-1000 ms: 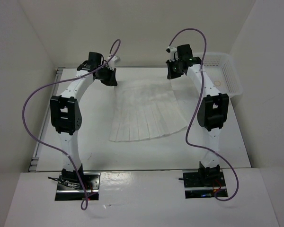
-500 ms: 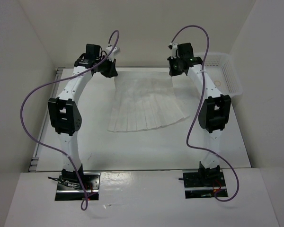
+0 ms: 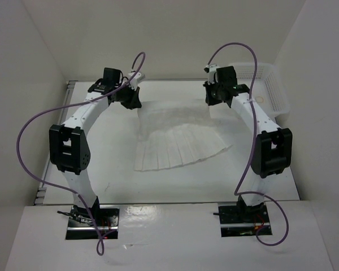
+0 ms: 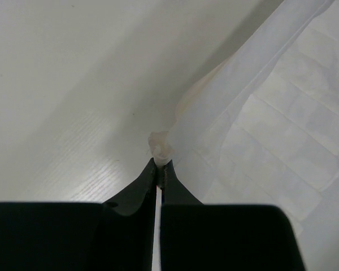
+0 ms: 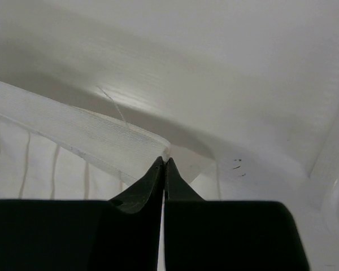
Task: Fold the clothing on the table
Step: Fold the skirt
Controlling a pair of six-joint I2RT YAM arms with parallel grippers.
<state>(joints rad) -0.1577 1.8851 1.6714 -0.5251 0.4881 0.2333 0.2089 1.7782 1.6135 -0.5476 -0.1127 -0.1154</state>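
One white pleated skirt of thin soft fabric (image 3: 178, 144) is lying fanned out mid-table, its wide hem toward the two arm bases and its narrow waistband end being held up at the far side. The left gripper (image 4: 158, 165) is pinching one waistband corner with its fingers closed on it. The right gripper (image 5: 164, 162) is clamping the other. The large flat matte white tabletop (image 3: 113, 152) is sitting between plain white walls, and one white plastic mesh basket (image 3: 269, 84) is standing at the far right.
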